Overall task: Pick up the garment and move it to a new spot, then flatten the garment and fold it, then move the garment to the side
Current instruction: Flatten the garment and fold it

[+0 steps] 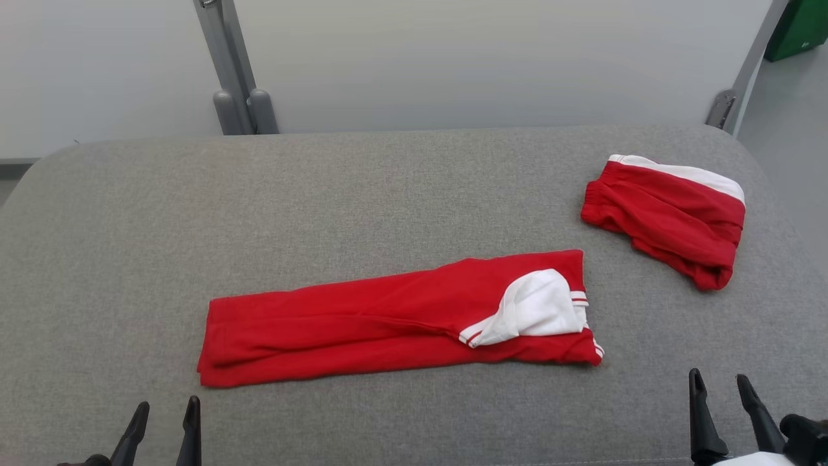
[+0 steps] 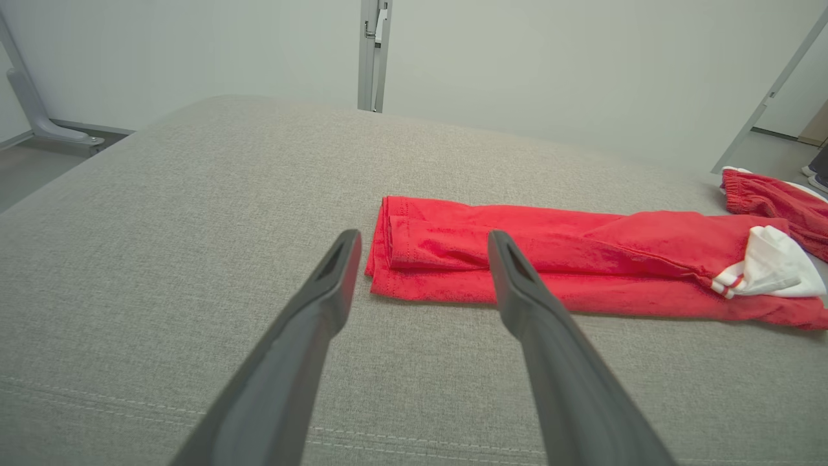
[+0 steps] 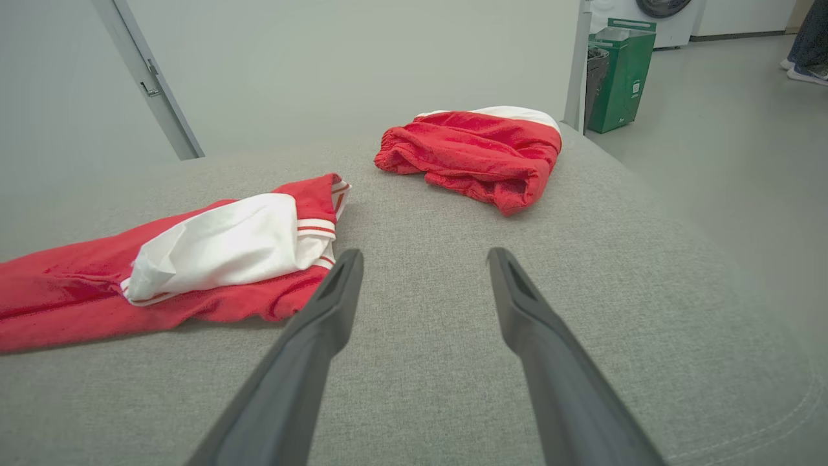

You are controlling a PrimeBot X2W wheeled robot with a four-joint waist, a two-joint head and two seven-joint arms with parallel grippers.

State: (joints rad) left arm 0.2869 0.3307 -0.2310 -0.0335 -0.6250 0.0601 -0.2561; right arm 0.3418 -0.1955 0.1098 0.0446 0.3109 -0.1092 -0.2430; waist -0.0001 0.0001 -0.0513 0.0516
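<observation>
Red knit, looks like track trousers (image 1: 388,320), folded lengthwise into a long strip. It lies mid-way on the grey upholstered surface (image 1: 388,181), running left-right across my front. A white flap (image 1: 537,307), lining or panel (can't tell which), is turned out near its right end, with striped trim beside it. A second red garment (image 1: 666,217), bundled, sits far right near the edge, well apart from the strip. I read that one as already done, not certain.

Handling: soft, light, limp. No stiffness, so I expect it to sag and come unfolded if I lift from one point. The layers are stacked, so a shallow pinch likely takes only the top ply. The surface is textured, so dragging will probably bunch it. My pick is both short ends, pinched through all layers: the stacked hem on the left, and below the white flap on the right.

Hands: left gripper (image 1: 167,404) has fingers spread wide with nothing between them, just short of the strip's left end. The right gripper (image 1: 719,377) is the same, wide apart and empty, near the right-end corner. Neither touches cloth.
</observation>
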